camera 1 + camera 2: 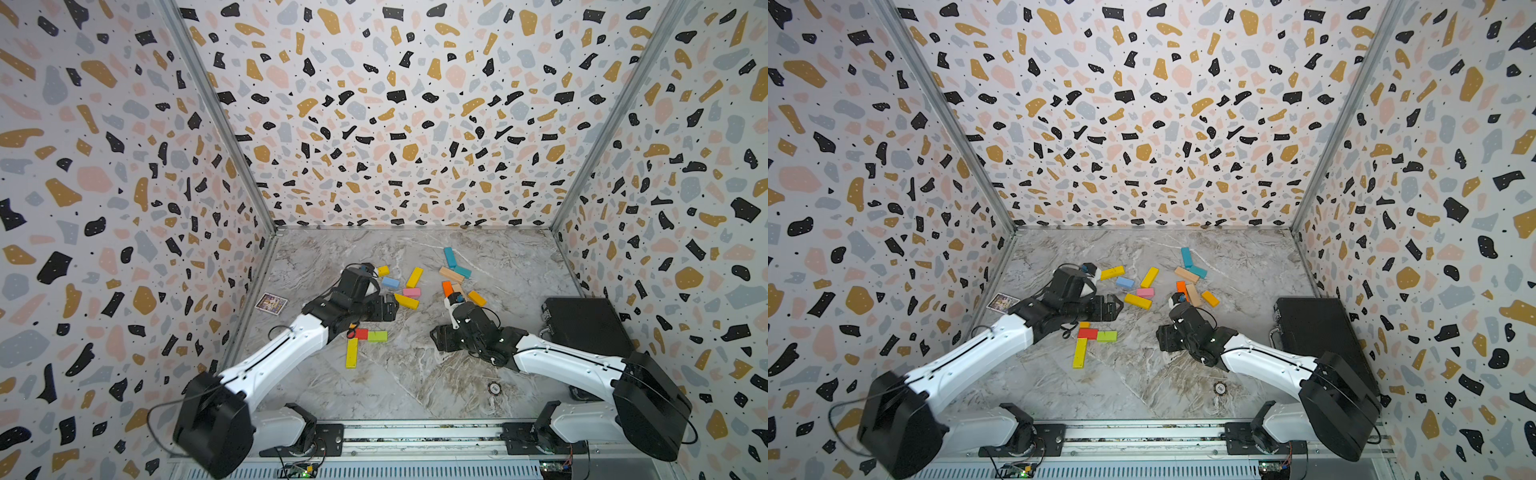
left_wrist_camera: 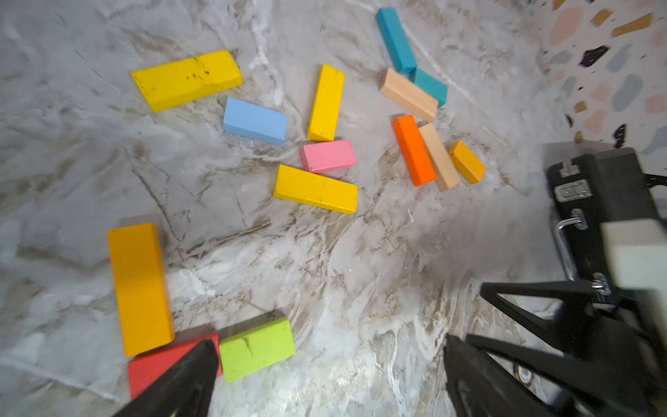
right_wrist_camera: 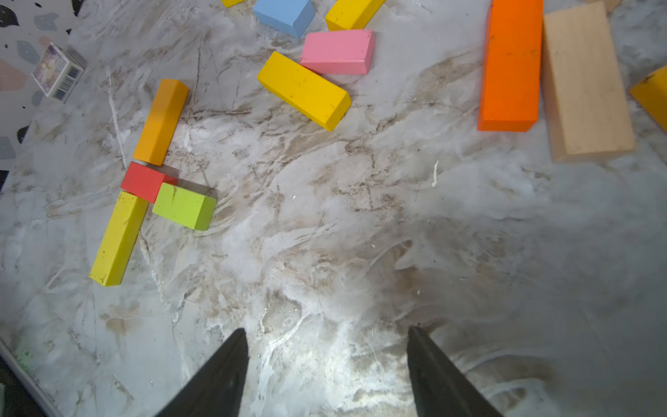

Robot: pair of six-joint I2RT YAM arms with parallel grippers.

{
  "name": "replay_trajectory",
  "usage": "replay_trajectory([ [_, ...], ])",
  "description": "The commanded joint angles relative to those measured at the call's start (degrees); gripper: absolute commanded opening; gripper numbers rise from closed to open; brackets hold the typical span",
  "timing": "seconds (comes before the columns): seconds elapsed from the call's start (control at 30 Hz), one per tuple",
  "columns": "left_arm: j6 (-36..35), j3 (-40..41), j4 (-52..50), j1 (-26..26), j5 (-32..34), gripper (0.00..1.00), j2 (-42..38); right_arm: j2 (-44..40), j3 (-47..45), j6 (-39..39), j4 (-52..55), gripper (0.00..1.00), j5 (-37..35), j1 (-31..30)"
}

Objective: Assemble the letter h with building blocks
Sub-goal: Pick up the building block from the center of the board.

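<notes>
Near the middle of the table (image 1: 415, 374), my left gripper (image 2: 330, 343) hangs with its jaws spread wide and nothing between them, the green block (image 2: 256, 348) at its 6 o'clock in both top views. My right gripper (image 3: 326, 332) is also parted and empty, over bare marble.

The letter as it lies: an amber block (image 3: 160, 121), a red block (image 3: 142, 180) and a yellow stem block (image 3: 117, 240) in one line from 12 to 6, the green one jutting from the red toward 3 o'clock. I judge the missing piece is the leg below the green.

The loose yellow block (image 1: 406, 301) lies just beside my left gripper at its 3 o'clock, long axis running 10 to 4, close by the pink block (image 1: 411, 292). My left arm is the nearer one.
</notes>
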State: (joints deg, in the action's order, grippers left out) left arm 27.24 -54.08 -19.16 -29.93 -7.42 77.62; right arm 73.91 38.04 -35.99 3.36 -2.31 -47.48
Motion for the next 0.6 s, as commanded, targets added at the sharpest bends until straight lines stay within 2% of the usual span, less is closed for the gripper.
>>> replay_trajectory([
  [0.0,-0.03,-5.42,5.33,1.09,2.48,0.95,8.55,-2.57,-1.48,-0.13,-0.29,0.72,0.79,0.31],
  [0.17,-2.94,-14.65,5.12,5.64,4.61,0.91,20.32,-4.11,-4.14,-0.42,-2.71,0.72,2.01,0.54],
  [0.33,-11.54,-29.21,-6.31,8.14,4.39,0.90,33.48,-4.20,-4.99,-0.05,-3.79,0.72,3.06,0.79],
  [0.47,-15.37,-35.10,-9.65,9.77,7.04,0.90,39.22,-4.04,-5.13,0.23,-4.49,0.72,3.94,1.06],
  [0.57,-17.45,-38.02,-8.45,11.86,5.25,0.93,41.91,-3.71,-5.56,-0.12,-5.67,0.72,5.17,1.17],
])
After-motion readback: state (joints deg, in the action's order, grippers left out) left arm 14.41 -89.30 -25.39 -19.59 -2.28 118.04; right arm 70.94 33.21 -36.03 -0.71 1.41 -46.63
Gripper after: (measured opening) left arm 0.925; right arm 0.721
